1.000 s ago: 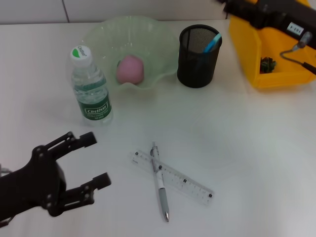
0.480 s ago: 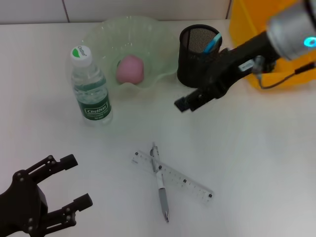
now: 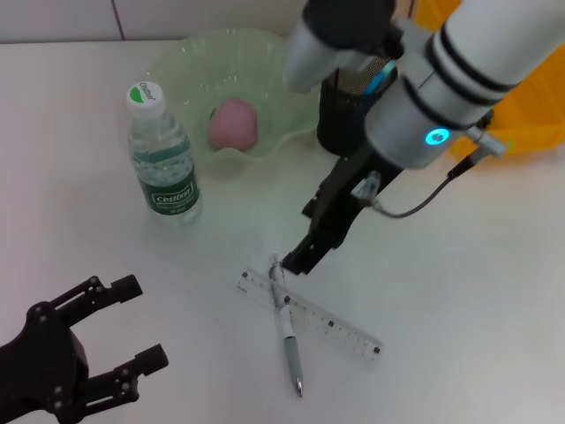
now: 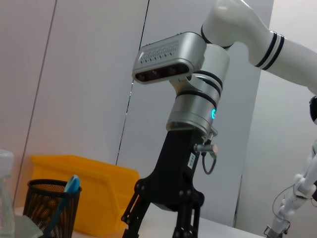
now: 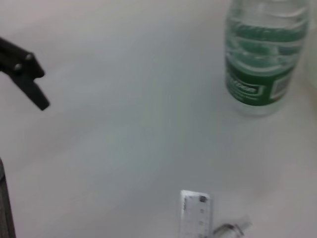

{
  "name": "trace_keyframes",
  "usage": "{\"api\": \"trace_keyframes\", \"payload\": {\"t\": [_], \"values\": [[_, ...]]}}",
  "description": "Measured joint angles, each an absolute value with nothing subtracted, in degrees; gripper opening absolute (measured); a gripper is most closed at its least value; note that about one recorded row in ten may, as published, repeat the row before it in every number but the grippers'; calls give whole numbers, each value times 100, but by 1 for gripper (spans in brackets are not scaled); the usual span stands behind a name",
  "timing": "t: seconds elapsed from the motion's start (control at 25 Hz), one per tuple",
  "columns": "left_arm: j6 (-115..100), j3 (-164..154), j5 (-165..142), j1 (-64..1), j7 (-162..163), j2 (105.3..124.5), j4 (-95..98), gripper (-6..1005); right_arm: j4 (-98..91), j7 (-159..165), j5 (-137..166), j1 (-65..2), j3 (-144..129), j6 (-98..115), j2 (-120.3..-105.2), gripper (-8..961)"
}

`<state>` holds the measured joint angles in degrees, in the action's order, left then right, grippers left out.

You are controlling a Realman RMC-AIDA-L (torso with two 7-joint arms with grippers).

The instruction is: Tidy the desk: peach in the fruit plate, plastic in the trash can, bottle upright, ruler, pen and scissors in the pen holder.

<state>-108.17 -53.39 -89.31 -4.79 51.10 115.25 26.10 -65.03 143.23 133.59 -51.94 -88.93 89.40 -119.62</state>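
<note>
A grey pen (image 3: 287, 331) lies crossed over a clear ruler (image 3: 309, 318) on the white desk in the head view. My right gripper (image 3: 298, 243) hangs open just above the pen's far end; the left wrist view shows its spread fingers (image 4: 132, 218). My left gripper (image 3: 146, 321) is open and empty at the front left. The water bottle (image 3: 161, 155) stands upright. The pink peach (image 3: 232, 122) lies in the green plate (image 3: 185, 53). The black mesh pen holder (image 3: 340, 124) holds a blue-handled item (image 3: 380, 79). The right wrist view shows the bottle (image 5: 262, 59), the ruler's end (image 5: 194, 213) and the pen's end (image 5: 230, 229).
A yellow bin (image 3: 530, 132) stands at the back right, partly behind my right arm. The right arm covers part of the pen holder. A finger of the left gripper (image 5: 27, 74) shows far off in the right wrist view.
My right arm has swung from the yellow bin, past the pen holder, down over the pen and ruler. My left gripper drew back to the front left, then stayed still.
</note>
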Motion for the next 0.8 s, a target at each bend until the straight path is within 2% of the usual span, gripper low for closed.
{"api": "trace_keyframes", "payload": {"t": [0.28, 0.8], "values": [[-10788, -5287, -9079, -452, 5274, 11439, 2611, 829, -6048, 14203, 12769, -5259, -9598, 8294, -11970, 799], [-10765, -5299, -9273, -507, 5283, 11485, 2619, 829, -5625, 14155, 12267, -5186, -10247, 7385, -11989, 769]]}}
